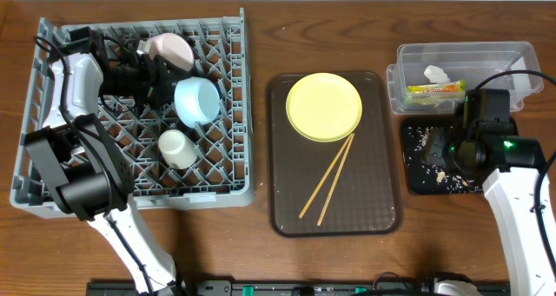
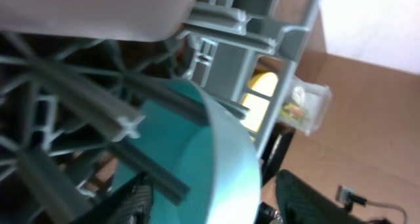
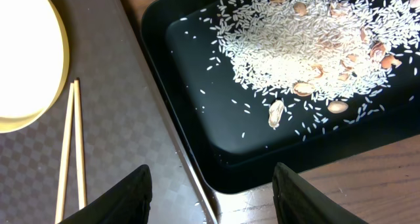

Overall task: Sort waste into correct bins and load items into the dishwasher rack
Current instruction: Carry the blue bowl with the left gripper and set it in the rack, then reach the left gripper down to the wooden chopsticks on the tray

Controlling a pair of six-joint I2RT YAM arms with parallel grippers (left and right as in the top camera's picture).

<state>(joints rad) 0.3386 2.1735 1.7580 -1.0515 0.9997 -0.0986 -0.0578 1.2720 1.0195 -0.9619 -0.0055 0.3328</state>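
Reference: the brown serving tray at mid-table.

1. Left pincer: working over the dishwasher rack, which stands just left of the serving tray. My fingers are spread wide. The rim of the light blue bowl runs between them. I cannot tell whether either pad touches it.
2. Right pincer: hanging over the left part of the black tray. Fingers are spread, with nothing between them.
3. In the rack, on the side toward the serving tray: a pinkish-white bowl at the far end, the light blue bowl in the middle, and a small white cup nearest my base.
4. On the serving tray: the yellow plate in its far half, and two chopsticks lying side by side at a slant in its near half. Their upper tips end just beside the plate.
5. Right of the serving tray: the black tray holds scattered white crumbs mixed with a few tan husk-like bits. Beyond it, the clear tub holds the snack wrapper and the white tissue.
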